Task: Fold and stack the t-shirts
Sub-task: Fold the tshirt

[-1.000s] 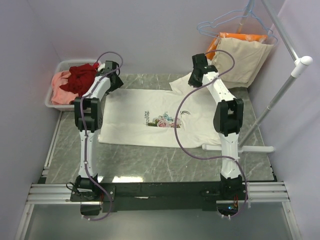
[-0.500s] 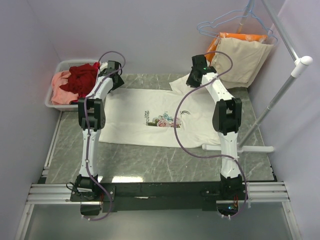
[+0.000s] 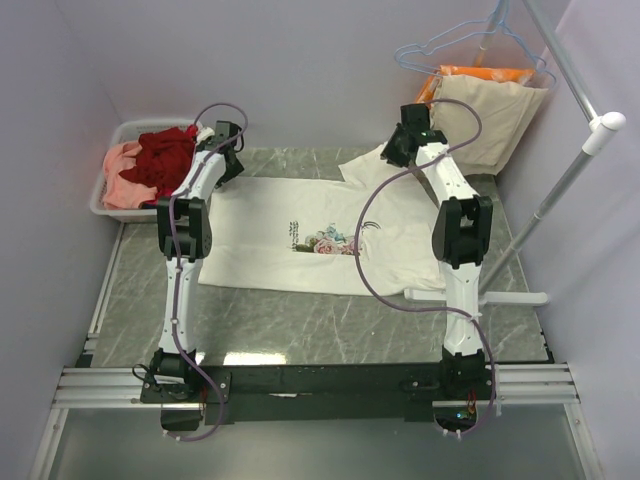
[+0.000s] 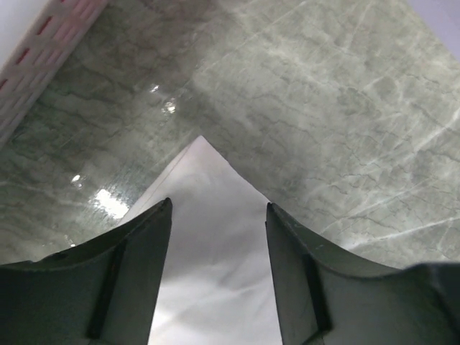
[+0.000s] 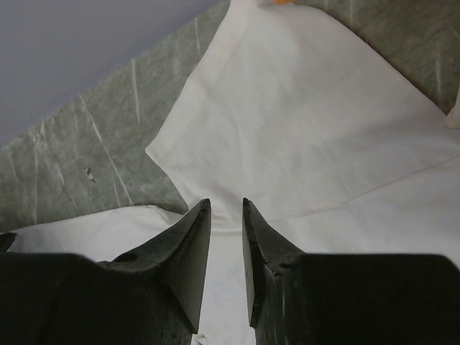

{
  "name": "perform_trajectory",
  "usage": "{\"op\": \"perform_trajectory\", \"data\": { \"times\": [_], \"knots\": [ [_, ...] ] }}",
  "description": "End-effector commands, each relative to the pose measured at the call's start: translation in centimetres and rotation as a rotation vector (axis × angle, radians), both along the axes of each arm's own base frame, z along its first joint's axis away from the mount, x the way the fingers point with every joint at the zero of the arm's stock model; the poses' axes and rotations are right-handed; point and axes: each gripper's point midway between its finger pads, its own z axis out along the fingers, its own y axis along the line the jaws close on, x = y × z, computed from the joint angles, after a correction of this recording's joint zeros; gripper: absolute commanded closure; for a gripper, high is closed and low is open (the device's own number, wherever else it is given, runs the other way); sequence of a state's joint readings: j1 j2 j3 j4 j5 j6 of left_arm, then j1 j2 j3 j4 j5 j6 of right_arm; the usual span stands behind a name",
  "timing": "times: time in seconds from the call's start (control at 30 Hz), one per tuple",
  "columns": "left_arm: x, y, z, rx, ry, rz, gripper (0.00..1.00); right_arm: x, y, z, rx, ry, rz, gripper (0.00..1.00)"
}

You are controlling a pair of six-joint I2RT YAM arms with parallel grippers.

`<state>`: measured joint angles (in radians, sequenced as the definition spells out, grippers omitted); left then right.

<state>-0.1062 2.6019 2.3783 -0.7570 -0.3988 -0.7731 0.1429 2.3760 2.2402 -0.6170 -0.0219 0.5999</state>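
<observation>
Lying crosswise – white t-shirt (image 3: pixel 270 225), collar rightward

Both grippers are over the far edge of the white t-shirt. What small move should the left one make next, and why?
Probably lower the left gripper slightly and close on the corner of the white t-shirt. Its jaws stand open with that pointed corner lying flat on the table between them, unpinched, so a grip seems needed before any fold.

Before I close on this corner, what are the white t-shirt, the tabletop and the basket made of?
White t-shirt: soft matte fabric, likely cotton; lies limp with creases. Tabletop: glossy grey-green marble look, veined, with glare spots; possibly laminate. Basket: white slotted plastic, apparently.
</observation>
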Motion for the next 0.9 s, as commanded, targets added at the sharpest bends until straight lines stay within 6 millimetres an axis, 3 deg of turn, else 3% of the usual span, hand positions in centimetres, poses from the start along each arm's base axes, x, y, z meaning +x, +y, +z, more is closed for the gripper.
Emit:
{"op": "perform_trajectory", "data": {
  "times": [0.0, 0.27, 0.43, 0.5, 0.57, 0.63, 0.73, 0.87],
  "knots": [
    [-4.0, 1.2, -4.8, 0.003, 0.196, 0.049, 0.44, 2.0, 0.4, 1.7, 0.056, -0.081, -0.001, 0.68],
    [-4.5, 1.2, -5.3, 0.014, 0.220, 0.042, 0.66, 2.5, 0.2, 1.5, 0.084, -0.085, 0.000, 0.66],
    [-4.7, 1.0, -5.3, 0.021, 0.224, 0.028, 0.70, 2.5, -0.1, 1.4, 0.082, -0.082, -0.002, 0.66],
    [-4.8, 1.1, -5.2, 0.028, 0.227, 0.025, 0.68, 2.4, 0.0, 1.4, 0.083, -0.081, 0.001, 0.66],
    [-4.9, 0.9, -5.0, 0.045, 0.228, 0.025, 0.48, 2.4, 0.0, 1.5, 0.086, -0.083, 0.002, 0.66],
    [-4.8, 0.5, -4.5, 0.076, 0.215, 0.004, 0.37, 2.2, 0.1, 1.2, 0.091, -0.075, 0.004, 0.66],
    [-5.2, -0.9, -4.2, 0.100, 0.231, -0.028, 0.34, 2.1, 0.2, 1.1, 0.095, -0.071, 0.004, 0.66],
    [-7.4, -1.9, -5.5, 0.111, 0.302, -0.031, 0.33, 2.1, 0.2, 1.1, 0.099, -0.072, 0.006, 0.66]
  ]
}}
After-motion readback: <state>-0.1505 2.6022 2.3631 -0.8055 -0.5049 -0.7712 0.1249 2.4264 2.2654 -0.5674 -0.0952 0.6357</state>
